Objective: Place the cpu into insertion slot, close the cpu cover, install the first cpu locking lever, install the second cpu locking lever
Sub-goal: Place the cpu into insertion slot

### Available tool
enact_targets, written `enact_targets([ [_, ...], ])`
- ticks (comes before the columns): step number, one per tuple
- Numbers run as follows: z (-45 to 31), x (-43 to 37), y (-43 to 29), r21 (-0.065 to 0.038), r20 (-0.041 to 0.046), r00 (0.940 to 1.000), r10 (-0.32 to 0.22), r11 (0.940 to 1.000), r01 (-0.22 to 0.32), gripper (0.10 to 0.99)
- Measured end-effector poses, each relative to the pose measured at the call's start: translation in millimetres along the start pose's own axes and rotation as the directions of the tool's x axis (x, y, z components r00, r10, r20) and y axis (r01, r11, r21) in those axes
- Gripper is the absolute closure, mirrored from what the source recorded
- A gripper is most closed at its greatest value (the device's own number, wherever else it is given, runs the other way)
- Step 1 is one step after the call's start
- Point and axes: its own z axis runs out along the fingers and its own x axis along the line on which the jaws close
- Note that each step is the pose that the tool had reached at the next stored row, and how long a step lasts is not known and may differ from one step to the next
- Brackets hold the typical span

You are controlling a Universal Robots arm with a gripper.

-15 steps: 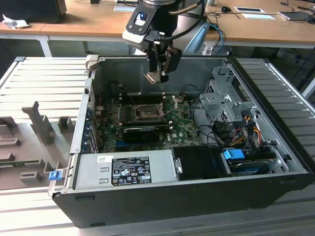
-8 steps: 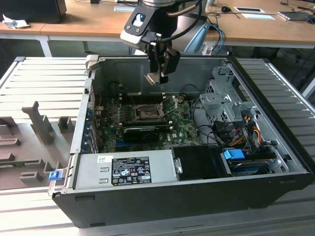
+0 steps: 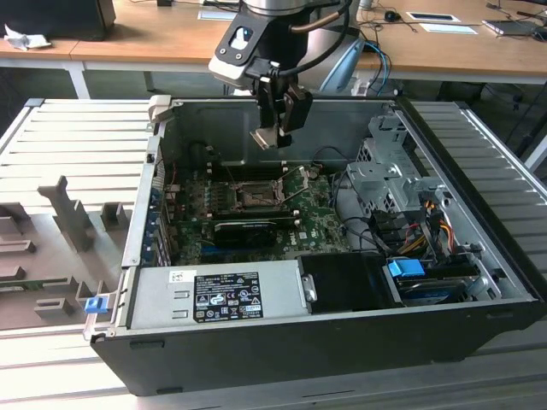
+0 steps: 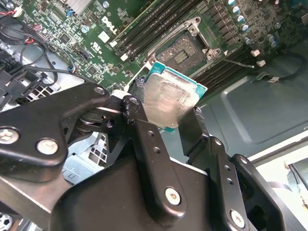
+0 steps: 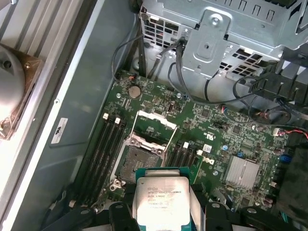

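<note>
- Grips the cpu [image 4: 168, 98] by two opposite edges in the claw [image 3: 278, 132], narrowed onto the chip, silver-grey top turned toward the first wrist view.
- Hangs well above the insertion slot [image 5: 137, 161], touching nothing but the claw's fingers [image 4: 139, 126].
- Shows the slot bare, with the cpu cover [image 5: 155, 120] seemingly swung up at one edge of the slot and thin locking levers [image 3: 295, 184] raised just beside the slot.
- Looks, by judgement, like the carrying-in step: chip held but not yet seated.
- Calls for levelling first, given the chip's apparent tilt against the slot in the second wrist view.
- Calls for squaring the chip's four edges to the slot's frame, then coming straight down with no sideways slide, for fear of bent contacts.
- Leaves little margin at the grip: only the chip's rim pinched, so worth a gentle, slow descent.
- Offers open room directly above the slot.
- Crowds the sides: memory slots [image 5: 98, 149] flanking the slot, the raised cover and levers close at the slot's edges, a long black card [image 3: 248, 231] just beside the slot.
- Puts the metal drive cage [image 5: 216, 29] well apart from the slot, no hindrance.
</note>
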Motion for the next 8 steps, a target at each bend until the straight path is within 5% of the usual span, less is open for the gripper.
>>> enact_targets([
  [8, 0.7, 0.0, -0.1, 0.0, 0.0008, 1.0, 0.01, 1.0, -0.01, 0.557],
])
